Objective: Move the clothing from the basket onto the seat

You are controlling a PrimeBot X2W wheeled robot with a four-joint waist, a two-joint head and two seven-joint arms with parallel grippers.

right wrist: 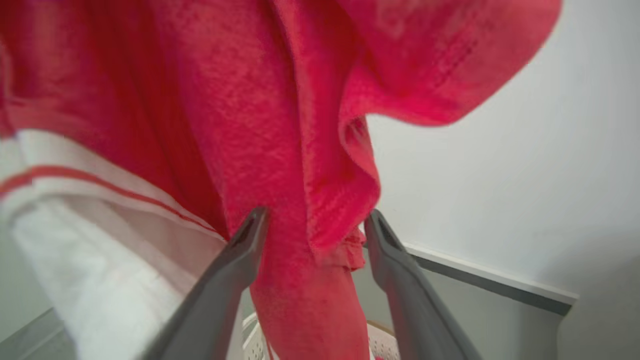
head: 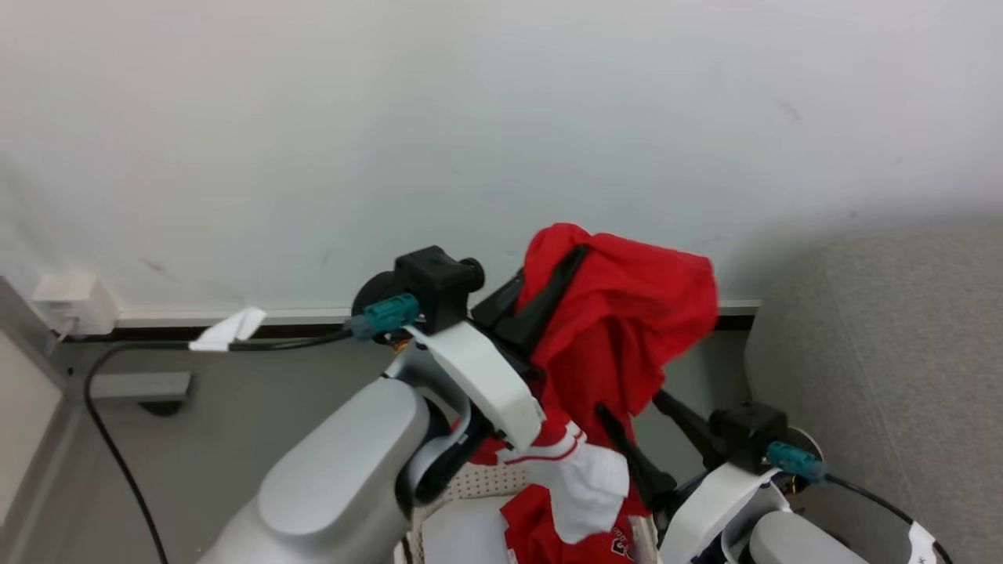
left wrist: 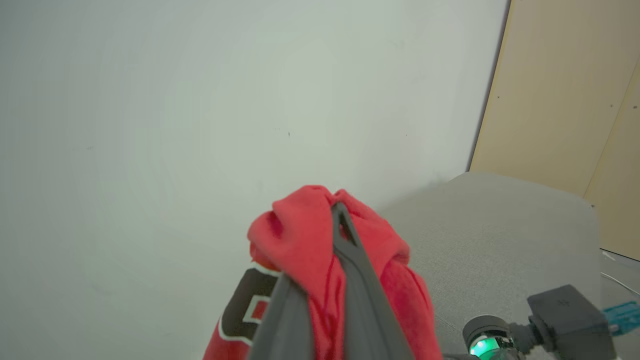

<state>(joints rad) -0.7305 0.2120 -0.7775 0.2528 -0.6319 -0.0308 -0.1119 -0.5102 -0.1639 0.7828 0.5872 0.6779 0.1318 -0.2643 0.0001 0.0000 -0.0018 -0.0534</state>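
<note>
Plain white wall fills the far background, with a large light grey woven sofa seat at the right. The left gripper is clenched on a bright red soft fabric garment, holding it raised above the oval white perforated plastic basket at the near edge, and a white striped cuff dangles below. The right gripper is released, its fingers spread either side of the hanging cloth, left of the seat.
</note>
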